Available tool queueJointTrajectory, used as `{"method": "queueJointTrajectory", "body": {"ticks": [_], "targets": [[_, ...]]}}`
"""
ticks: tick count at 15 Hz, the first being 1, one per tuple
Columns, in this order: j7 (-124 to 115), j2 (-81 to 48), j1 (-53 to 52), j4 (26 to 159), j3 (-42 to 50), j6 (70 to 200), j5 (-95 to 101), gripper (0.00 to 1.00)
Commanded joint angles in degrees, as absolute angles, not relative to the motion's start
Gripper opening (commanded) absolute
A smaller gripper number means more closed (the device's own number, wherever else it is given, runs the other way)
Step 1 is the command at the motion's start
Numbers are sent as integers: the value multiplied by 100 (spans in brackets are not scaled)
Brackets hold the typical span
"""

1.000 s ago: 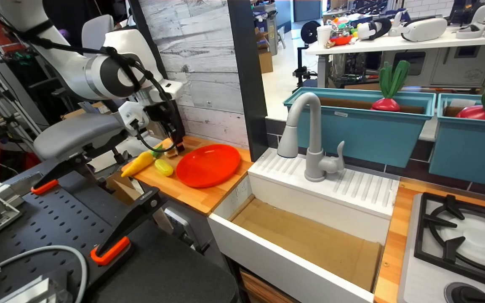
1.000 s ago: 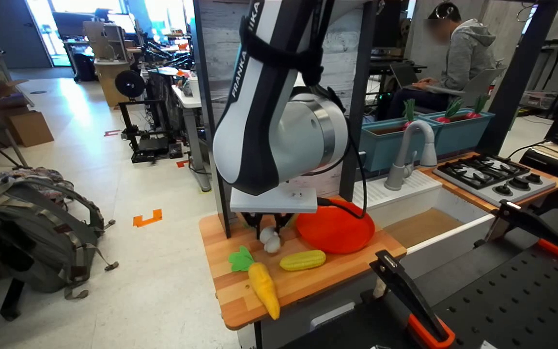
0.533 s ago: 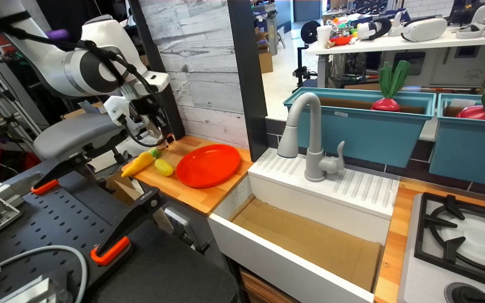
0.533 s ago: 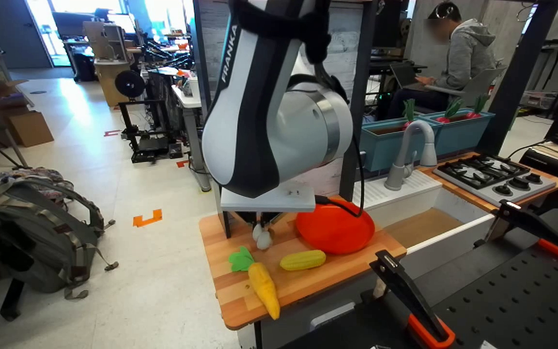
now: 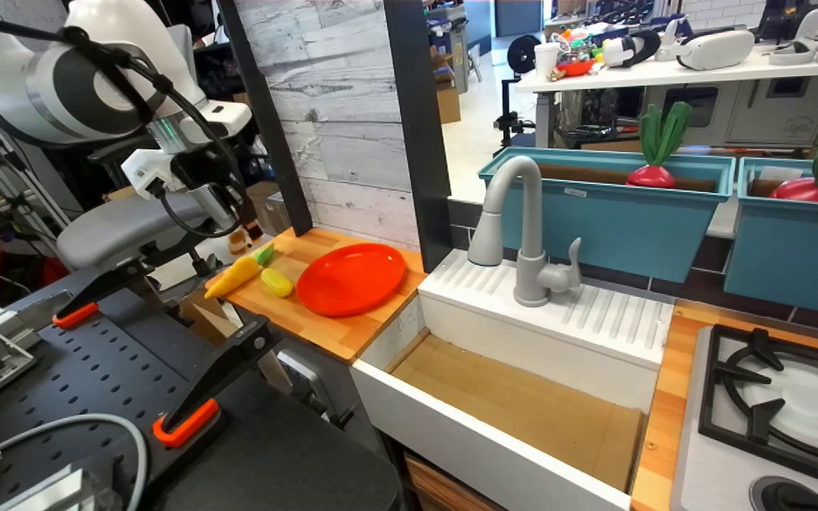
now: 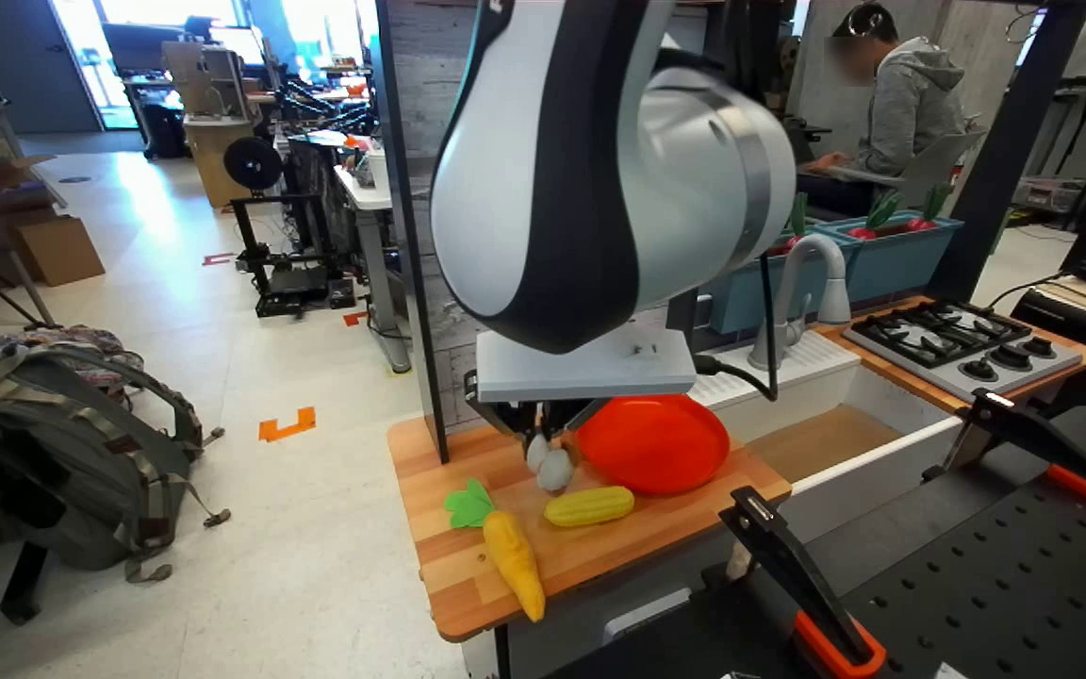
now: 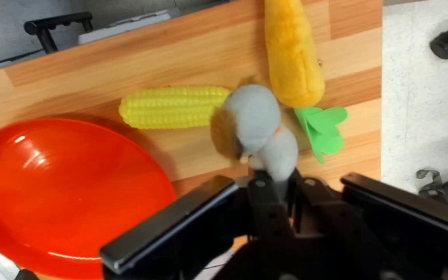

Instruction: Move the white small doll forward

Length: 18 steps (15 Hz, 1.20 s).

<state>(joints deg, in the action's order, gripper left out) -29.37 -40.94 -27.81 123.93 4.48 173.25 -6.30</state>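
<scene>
The jaws are pinching one end of the doll (image 7: 255,116) between them, and in this way it is raised off the bench (image 6: 458,589). In the wrist view the doll is near to the camera and somewhat blurred; it is whitish, and brown at one side. There it covers one end of the corn (image 7: 169,107). In an exterior view the doll is seen hanging under the arm (image 6: 581,179), and it shows just above the corn's end.

On the bench lies also the carrot (image 7: 294,54), yellow, with green leaves (image 7: 327,128), and its thin end comes to the bench's edge. The corn lies between the carrot and the plate (image 7: 64,194), near to both but touching neither of them. The plate is round and orange-red.

Next to the bench there is the white sink (image 5: 451,443), with cardboard (image 5: 515,408) on its bottom and a grey faucet (image 5: 531,220) at its back. On the other side of the sink stands the stove (image 6: 967,347). A man (image 6: 915,104) in a grey hoodie sits farther away.
</scene>
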Motion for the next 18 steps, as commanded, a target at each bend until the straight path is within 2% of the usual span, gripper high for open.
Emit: {"method": "queueJointTrajectory", "body": {"ticks": [1,5,18], "targets": [[-2576,-3610,-2718,13097,432,17447,-637,3],[-2431,-3757,-2658,13229,417,17496,-635,3],[-2328,-4753,-2629,12286,454,17063,-645,3]]}}
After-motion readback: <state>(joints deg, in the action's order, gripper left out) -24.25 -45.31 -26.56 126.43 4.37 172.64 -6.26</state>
